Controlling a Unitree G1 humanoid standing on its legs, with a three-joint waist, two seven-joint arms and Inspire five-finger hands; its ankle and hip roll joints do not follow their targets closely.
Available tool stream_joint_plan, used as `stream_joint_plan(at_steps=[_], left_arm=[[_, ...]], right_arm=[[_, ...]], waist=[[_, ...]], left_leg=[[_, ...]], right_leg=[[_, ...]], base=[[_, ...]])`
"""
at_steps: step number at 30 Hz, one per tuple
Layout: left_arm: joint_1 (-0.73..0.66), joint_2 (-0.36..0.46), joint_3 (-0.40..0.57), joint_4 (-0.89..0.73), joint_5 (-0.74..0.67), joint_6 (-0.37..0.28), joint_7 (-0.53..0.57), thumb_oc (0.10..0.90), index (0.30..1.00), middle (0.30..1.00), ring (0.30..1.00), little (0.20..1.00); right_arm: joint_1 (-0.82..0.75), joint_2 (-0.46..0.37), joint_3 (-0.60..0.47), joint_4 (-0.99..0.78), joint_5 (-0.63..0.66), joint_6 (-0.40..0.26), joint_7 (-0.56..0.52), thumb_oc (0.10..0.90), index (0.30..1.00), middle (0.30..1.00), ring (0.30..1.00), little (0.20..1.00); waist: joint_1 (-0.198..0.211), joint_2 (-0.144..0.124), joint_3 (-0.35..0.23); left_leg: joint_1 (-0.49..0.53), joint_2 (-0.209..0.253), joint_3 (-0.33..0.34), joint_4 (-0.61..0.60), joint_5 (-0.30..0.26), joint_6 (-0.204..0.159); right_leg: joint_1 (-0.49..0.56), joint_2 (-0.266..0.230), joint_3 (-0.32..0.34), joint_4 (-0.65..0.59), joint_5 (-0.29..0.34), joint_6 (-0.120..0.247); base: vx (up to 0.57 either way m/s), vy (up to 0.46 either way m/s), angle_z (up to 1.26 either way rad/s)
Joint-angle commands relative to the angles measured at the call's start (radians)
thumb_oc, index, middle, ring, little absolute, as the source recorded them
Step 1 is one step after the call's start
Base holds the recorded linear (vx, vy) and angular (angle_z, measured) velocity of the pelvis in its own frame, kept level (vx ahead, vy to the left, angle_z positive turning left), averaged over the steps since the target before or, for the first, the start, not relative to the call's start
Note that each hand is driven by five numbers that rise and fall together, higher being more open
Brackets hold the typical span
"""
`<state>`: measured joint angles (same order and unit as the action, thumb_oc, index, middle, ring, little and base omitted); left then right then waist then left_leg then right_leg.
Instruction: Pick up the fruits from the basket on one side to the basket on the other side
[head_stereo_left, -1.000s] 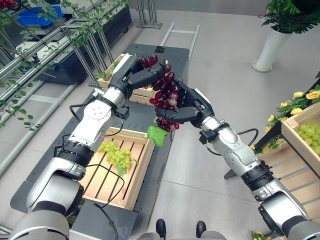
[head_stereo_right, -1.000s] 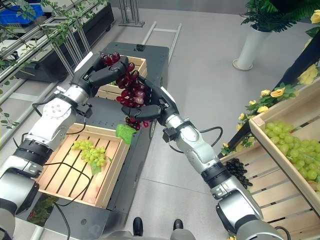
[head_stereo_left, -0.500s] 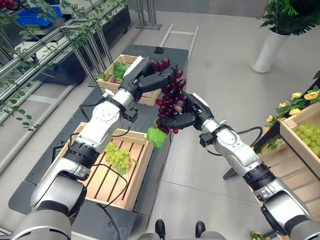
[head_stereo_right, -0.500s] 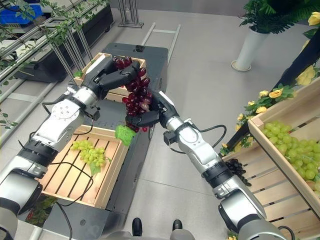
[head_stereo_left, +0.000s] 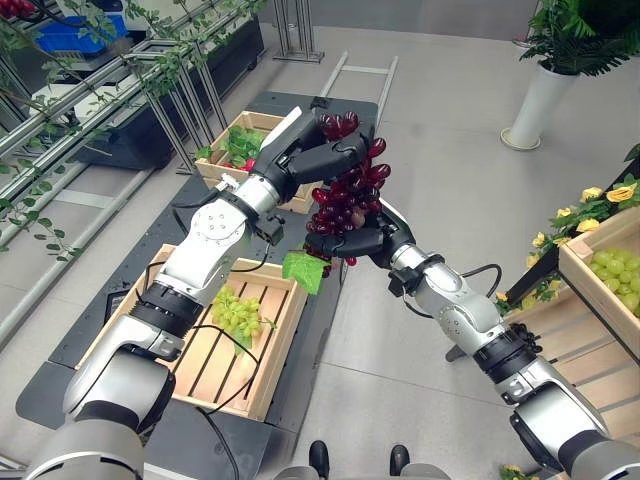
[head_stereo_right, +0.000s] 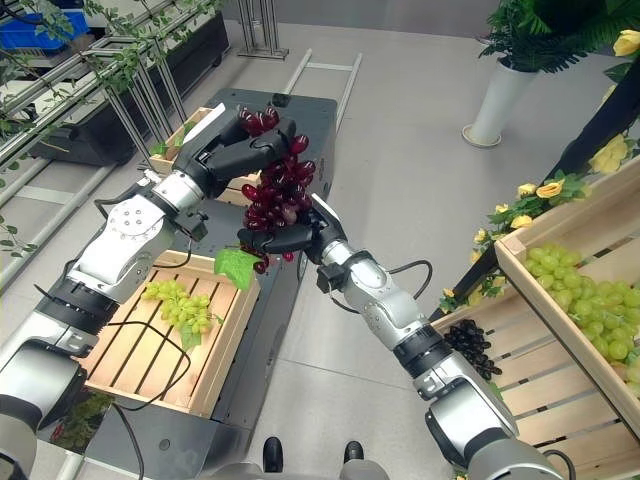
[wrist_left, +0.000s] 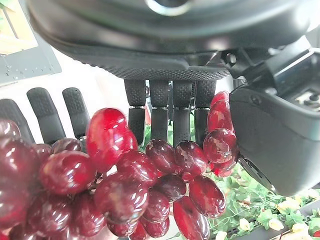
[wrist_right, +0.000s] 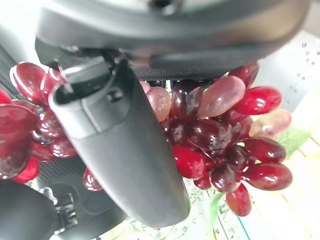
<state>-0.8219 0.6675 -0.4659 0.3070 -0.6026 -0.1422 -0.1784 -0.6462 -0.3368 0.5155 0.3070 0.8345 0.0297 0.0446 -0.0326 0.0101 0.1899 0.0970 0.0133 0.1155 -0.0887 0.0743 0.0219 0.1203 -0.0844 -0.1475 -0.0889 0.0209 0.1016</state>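
Left eye view shows the left hand (head_stereo_left: 318, 158) clamped atop a dark-red grape bunch (head_stereo_left: 345, 200), the right hand (head_stereo_left: 358, 240) cupping below, fingers spread, not yet gripping it.

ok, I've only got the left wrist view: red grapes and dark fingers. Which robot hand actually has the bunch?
Observer: Only the left. The left robot hand grips the top of the red grape bunch; the right robot hand is open round its lower part.
Operator: Over a crate?
Observer: No, in the air between the far wooden crate and the near wooden crate, over the dark cart's edge.
Operator: Near one empty?
Observer: No, a green grape bunch lies in it.
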Motion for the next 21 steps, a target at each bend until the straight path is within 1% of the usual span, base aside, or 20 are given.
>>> stream_joint_plan(at_steps=[1, 6, 7, 8, 12, 21], left_arm=[[-0.224, -0.076, -0.001, -0.028, -0.071, -0.071, 0.002, 0.4, 0.3, 0.3, 0.3, 0.3], [-0.216, -0.077, 0.004, -0.027, -0.086, -0.066, -0.008, 0.4, 0.3, 0.3, 0.3, 0.3], [-0.215, -0.078, 0.005, -0.023, -0.093, -0.069, -0.012, 0.4, 0.3, 0.3, 0.3, 0.3], [-0.217, -0.08, 0.006, -0.022, -0.104, -0.068, -0.016, 0.4, 0.3, 0.3, 0.3, 0.3], [-0.213, -0.1, 0.01, -0.023, -0.085, -0.07, -0.017, 0.4, 0.3, 0.3, 0.3, 0.3], [-0.206, -0.098, 0.014, -0.012, -0.082, -0.067, -0.012, 0.4, 0.3, 0.3, 0.3, 0.3]], right_arm=[[-0.105, 0.07, -0.065, 0.027, 0.081, -0.194, 0.002, 0.8, 0.9, 0.9, 0.9, 0.9], [-0.114, 0.081, -0.082, 0.026, 0.092, -0.233, -0.013, 0.8, 0.9, 0.9, 0.9, 0.9], [-0.117, 0.083, -0.082, 0.029, 0.091, -0.239, -0.011, 0.729, 0.794, 0.794, 0.794, 0.794], [-0.122, 0.084, -0.081, 0.03, 0.096, -0.256, -0.013, 0.4, 0.3, 0.3, 0.3, 0.3], [-0.125, 0.095, -0.088, 0.029, 0.113, -0.283, -0.004, 0.4, 0.3, 0.3, 0.3, 0.3], [-0.109, 0.104, -0.093, 0.022, 0.138, -0.314, 0.026, 0.4, 0.3, 0.3, 0.3, 0.3]], waist=[[0.031, 0.017, -0.166], [0.037, 0.017, -0.168], [0.037, 0.017, -0.168], [0.038, 0.017, -0.169], [0.039, 0.016, -0.171], [0.039, 0.014, -0.174]], left_leg=[[0.021, -0.003, -0.075, 0.001, -0.109, -0.045], [0.022, -0.004, -0.084, 0.001, -0.109, -0.044], [0.022, -0.004, -0.084, 0.001, -0.11, -0.044], [0.022, -0.004, -0.085, 0.001, -0.108, -0.043], [0.02, -0.004, -0.088, 0.001, -0.108, -0.043], [0.02, -0.004, -0.087, 0.001, -0.107, -0.042]], right_leg=[[0.02, 0.016, -0.049, 0.002, -0.042, -0.054], [0.023, 0.016, -0.051, 0.002, -0.042, -0.055], [0.023, 0.016, -0.051, 0.002, -0.042, -0.055], [0.023, 0.016, -0.051, 0.002, -0.041, -0.055], [0.022, 0.016, -0.052, 0.002, -0.041, -0.056], [0.021, 0.018, -0.05, 0.002, -0.042, -0.056]], base=[[0.0, 0.0, 0.0], [0.0, 0.0, 0.0], [0.0, 0.0, 0.0], [0.0, 0.0, 0.0], [0.0, 0.0, 0.0], [0.0, 0.0, 0.0]])
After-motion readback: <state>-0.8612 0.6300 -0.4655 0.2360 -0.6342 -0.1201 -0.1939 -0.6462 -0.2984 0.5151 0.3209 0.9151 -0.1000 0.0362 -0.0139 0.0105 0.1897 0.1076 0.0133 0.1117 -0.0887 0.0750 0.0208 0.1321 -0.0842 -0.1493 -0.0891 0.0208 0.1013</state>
